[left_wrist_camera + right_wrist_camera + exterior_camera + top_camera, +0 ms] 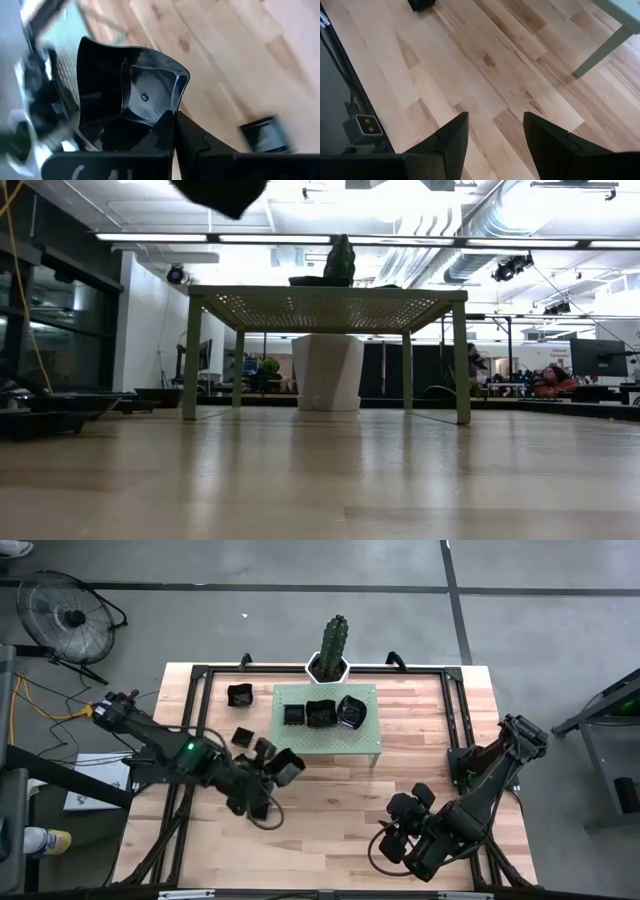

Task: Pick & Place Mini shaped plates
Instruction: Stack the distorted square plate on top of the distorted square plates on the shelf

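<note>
Left wrist view: left gripper point(172, 127) is pinching a glossy black plate point(135, 90) by its rim, fingers point(210, 145) pressed tight w/ only the thin edge between them. Edge grip is prob. chosen because the dish is shallow and slick, so the rim is the only part thin enough to clamp. Plate is hanging tilted in front of the camera, clear of the wood.

High view: same left gripper point(283, 766) is sitting over the table's left-centre, just near of the green stand point(375, 752), w/ the arm reaching in from the far-left corner, elbow bent, wrist turned toward the stand. Looks like a carry toward the stand top, where 3 plates point(321, 713) are already sitting in a row. More are lying on the table point(330, 800): one point(240, 695) left of the stand, another point(243, 736) close by the left wrist. Cactus point(333, 640) in a white pot is standing at the far edge.

Right gripper point(492, 135) is waiting w/ fingers spread, nothing between them, over bare wood at near right point(398, 840); arm is folded back toward the right edge, out of the way.

Low view: stand legs and underside are showing; plates on top are barely visible.
</note>
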Controlling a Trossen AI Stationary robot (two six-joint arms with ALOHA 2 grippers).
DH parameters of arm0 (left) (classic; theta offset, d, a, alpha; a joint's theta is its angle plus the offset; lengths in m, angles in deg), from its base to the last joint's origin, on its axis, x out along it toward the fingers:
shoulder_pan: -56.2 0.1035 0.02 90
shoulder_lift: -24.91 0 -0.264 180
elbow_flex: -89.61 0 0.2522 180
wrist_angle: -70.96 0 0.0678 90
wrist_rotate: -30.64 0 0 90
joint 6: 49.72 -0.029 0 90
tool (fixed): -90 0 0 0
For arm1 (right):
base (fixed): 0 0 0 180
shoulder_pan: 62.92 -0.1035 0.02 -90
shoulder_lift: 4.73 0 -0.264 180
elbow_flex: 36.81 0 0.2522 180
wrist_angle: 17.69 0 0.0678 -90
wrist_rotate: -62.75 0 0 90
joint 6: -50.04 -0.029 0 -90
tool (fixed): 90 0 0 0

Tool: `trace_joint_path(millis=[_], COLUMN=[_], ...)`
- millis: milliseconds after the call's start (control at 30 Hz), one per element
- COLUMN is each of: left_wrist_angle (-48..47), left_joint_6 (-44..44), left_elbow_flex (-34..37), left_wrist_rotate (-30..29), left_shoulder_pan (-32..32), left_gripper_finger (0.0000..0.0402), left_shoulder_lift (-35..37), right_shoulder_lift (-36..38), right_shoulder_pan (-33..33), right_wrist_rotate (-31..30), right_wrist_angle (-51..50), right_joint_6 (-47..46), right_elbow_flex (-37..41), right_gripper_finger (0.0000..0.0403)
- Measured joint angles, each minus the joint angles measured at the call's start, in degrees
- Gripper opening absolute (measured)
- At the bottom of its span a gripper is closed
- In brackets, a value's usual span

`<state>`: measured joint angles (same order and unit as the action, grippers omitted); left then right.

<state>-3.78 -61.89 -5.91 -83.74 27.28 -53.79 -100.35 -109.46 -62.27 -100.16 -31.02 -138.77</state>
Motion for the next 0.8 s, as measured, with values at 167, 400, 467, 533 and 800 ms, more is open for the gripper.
trace_joint_path(millis=[167,400,467,533,800], left_wrist_angle=[3.7,4.2,4.4,4.4,5.4], left_joint_6=[-21.4,-37.7,-43.3,-48.9,-65.6], left_elbow_flex=[0.0,0.0,0.0,0.0,0.0], left_wrist_rotate=[0.8,11.1,11.9,12.6,17.5], left_shoulder_pan=[3.2,13.6,16.5,19.5,29.6], left_gripper_finger=[0.0,0.0,0.0,0.0,0.0], left_shoulder_lift=[0.0,0.0,0.0,0.0,-0.4], right_shoulder_lift=[0.0,0.0,0.0,0.0,0.0], right_shoulder_pan=[0.0,0.0,0.0,0.2,2.5], right_wrist_rotate=[-0.7,-0.9,-1.4,-1.5,-0.9], right_wrist_angle=[0.1,0.8,0.8,1.0,2.6], right_joint_6=[-0.3,-5.5,-6.6,-7.7,-8.9], right_elbow_flex=[0.0,0.0,0.0,0.0,0.0], right_gripper_finger=[0.0184,0.0184,0.0184,0.0184,0.0184])
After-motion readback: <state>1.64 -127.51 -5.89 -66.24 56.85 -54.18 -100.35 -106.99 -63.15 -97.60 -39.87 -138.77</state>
